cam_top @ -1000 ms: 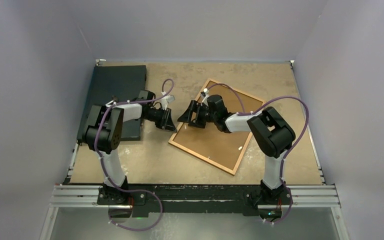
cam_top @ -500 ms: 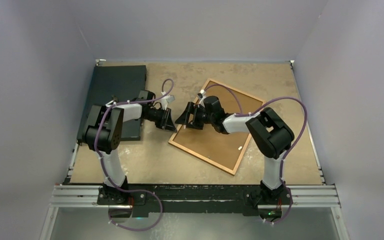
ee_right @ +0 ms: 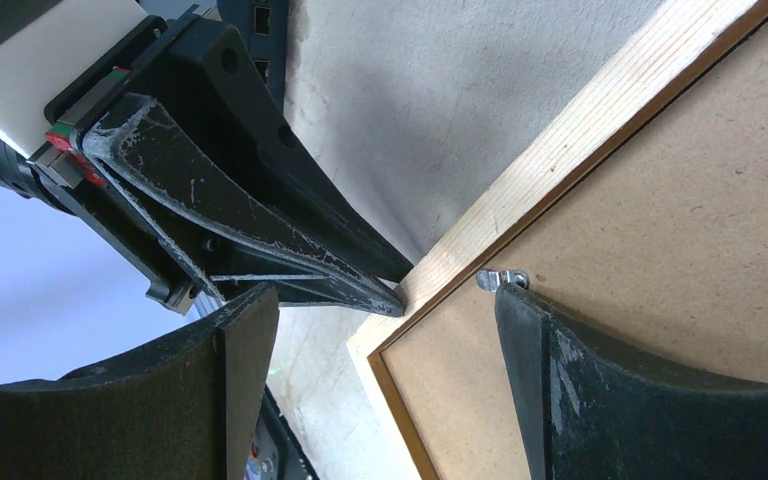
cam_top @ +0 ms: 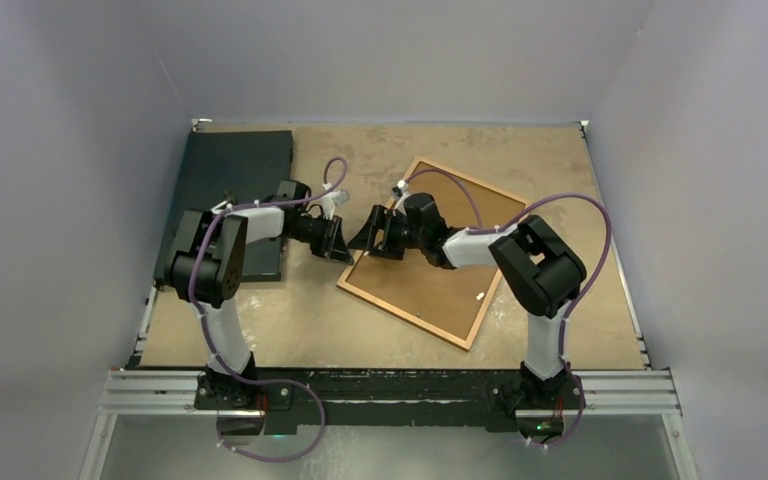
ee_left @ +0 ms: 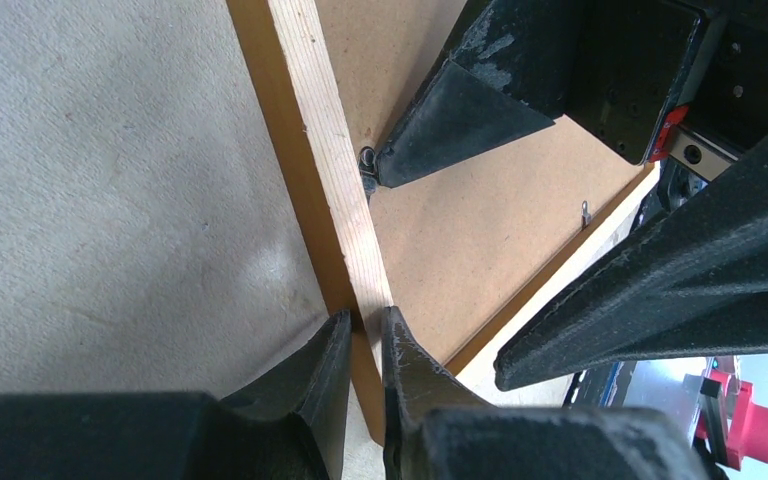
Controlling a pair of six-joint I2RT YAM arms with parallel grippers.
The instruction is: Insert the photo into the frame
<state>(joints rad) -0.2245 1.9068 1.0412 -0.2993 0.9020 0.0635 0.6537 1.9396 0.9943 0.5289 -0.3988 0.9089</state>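
Left gripper: we see its fingers pinched onto the frame rail, near a corner.
Right gripper: fingers spread wide, one tip touching a metal tab on the backing board.
Frame position: we find it face down, angled, on the table, right of centre.

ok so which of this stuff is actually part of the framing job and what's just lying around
For the job: frame, face down; backing board seated in it; metal tab at the board's edge; left gripper pinching the frame's edge; right gripper open at the tab; photo not in view.
Lying about: dark mat, far left on the table.
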